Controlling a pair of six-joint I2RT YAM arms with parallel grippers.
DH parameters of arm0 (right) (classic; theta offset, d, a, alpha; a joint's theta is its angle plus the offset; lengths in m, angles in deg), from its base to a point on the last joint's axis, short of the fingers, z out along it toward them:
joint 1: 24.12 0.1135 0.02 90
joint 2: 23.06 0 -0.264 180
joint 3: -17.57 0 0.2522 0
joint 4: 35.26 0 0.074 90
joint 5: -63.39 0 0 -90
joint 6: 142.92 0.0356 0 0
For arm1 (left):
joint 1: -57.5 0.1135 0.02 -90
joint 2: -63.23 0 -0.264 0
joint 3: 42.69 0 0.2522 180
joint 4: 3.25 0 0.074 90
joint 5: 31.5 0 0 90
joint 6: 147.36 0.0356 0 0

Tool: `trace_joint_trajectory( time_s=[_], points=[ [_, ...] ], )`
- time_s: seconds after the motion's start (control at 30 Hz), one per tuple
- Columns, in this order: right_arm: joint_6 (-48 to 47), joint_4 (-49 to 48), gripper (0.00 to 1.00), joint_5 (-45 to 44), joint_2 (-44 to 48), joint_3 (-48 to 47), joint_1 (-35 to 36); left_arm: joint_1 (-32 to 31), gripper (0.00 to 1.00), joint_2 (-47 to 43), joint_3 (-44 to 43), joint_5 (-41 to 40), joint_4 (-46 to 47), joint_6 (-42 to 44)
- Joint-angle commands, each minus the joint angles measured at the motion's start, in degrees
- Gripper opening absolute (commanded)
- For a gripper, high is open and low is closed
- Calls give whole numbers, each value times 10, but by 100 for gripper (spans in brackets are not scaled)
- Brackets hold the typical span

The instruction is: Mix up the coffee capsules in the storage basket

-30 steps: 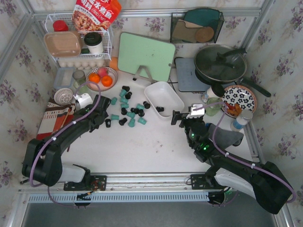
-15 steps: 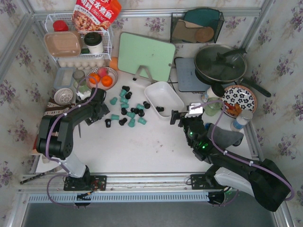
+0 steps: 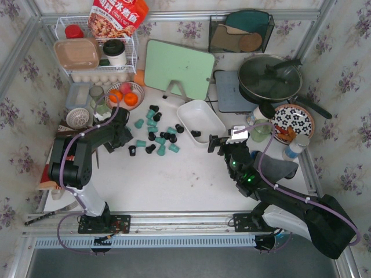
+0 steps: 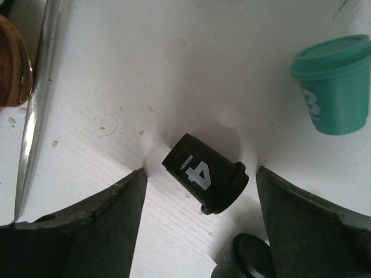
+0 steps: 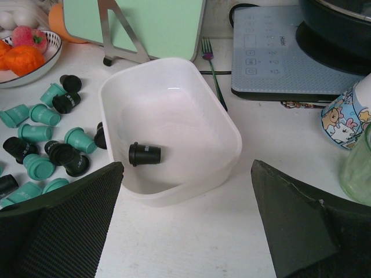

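Teal and black coffee capsules (image 3: pixel 156 138) lie scattered on the white table left of the storage basket (image 3: pixel 204 108), a white tub. One black capsule (image 5: pixel 145 154) lies on its side inside the basket (image 5: pixel 229 126); more capsules (image 5: pixel 43 147) sit outside its left wall. My left gripper (image 3: pixel 128 146) is at the left edge of the scatter. In its wrist view it (image 4: pixel 200 171) is open, with a black capsule marked 4 (image 4: pixel 204 172) lying between the fingers, a gap on each side. A teal capsule (image 4: pixel 333 87) stands beyond. My right gripper (image 3: pixel 215 143) is open and holds nothing, just near-right of the basket.
A green cutting board (image 3: pixel 178 68) stands behind the basket. A lidded pan (image 3: pixel 269 78) sits on a hob (image 3: pixel 231 95) at the back right. A fruit bowl (image 3: pixel 124 95) and wire rack (image 3: pixel 95 55) are at the left, a patterned plate (image 3: pixel 293 121) at the right.
The left arm's elbow has swung forward and to the right while its gripper stayed at the capsules. Its jaws have narrowed around the black capsule. The right arm has barely moved.
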Motion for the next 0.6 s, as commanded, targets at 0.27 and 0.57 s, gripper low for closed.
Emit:
trace_joint_trajectory(
  time_s=[0.27, 0.57],
  points=[
    [3, -3, 100, 1, 1, -6, 0, 0, 49, 14, -19, -10, -7, 2],
    [4, -2, 100, 3, 1, -6, 0, -1, 45, -27, 4, -19, -2, 15]
  ],
)
